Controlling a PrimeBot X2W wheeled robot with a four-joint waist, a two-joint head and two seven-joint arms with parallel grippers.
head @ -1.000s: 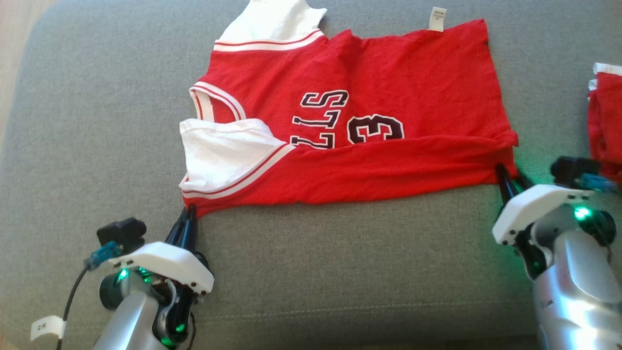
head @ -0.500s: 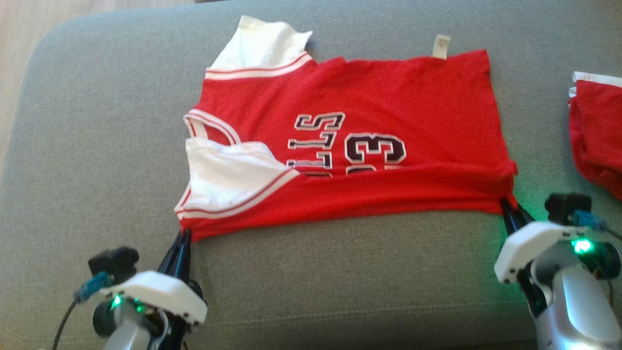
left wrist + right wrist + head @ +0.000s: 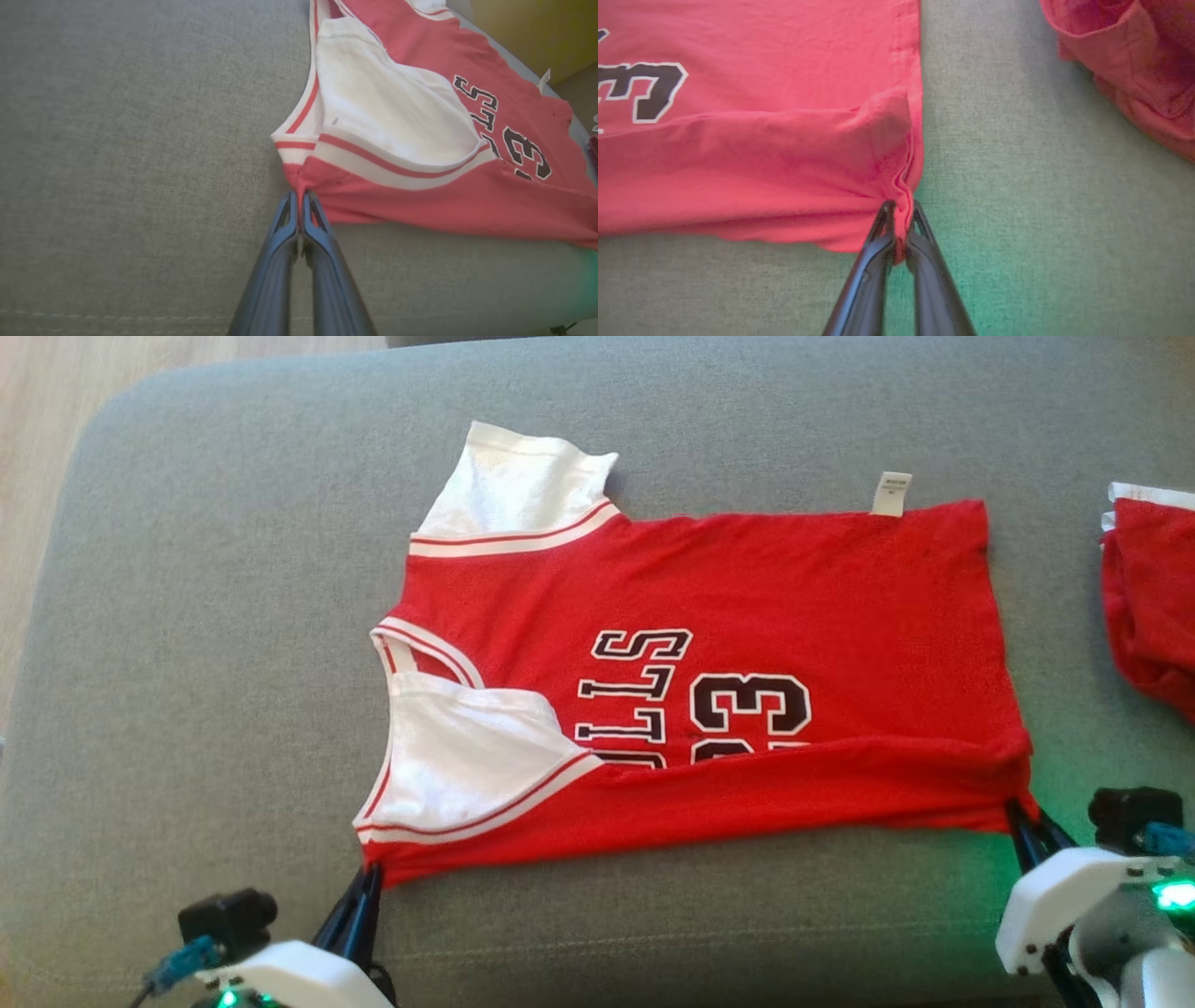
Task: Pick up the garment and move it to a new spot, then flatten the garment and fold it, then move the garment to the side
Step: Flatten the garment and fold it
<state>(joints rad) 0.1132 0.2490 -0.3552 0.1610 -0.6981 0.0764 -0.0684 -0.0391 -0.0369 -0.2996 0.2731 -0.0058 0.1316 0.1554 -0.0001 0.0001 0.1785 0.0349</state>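
While flat on cushion (image 3: 187, 663), jersey (image 3: 794, 588) corners in left claw (image 3: 371, 875), right claw (image 3: 1019, 814)

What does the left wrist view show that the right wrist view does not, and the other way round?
Left wrist view's own: the left gripper shut on the red jersey at the corner by its white sleeve, and the black letters. Right wrist view's own: the right gripper shut on the hem corner, with a second red garment lying apart on the cushion. Shared: the red jersey, its digit 3 and the grey cushion.
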